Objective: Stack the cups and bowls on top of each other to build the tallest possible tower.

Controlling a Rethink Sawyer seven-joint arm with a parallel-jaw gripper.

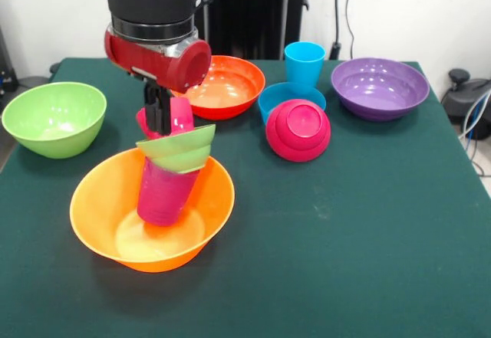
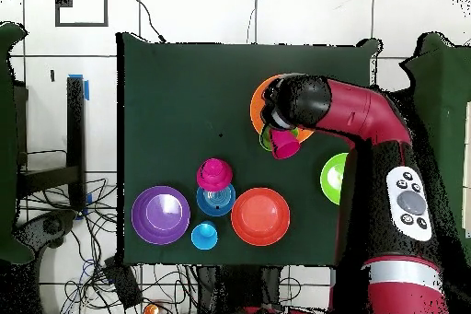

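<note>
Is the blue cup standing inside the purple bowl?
No, the blue cup stands on the table beside the purple bowl, which is empty.

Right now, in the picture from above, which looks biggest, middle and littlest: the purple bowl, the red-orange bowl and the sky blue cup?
1. and 2. The purple bowl and the red-orange bowl look about the same width from above, so I won't rank them.
3. The sky blue cup looks clearly the smallest.

Bright even light, soft shadows, glossy bowl glare
</note>
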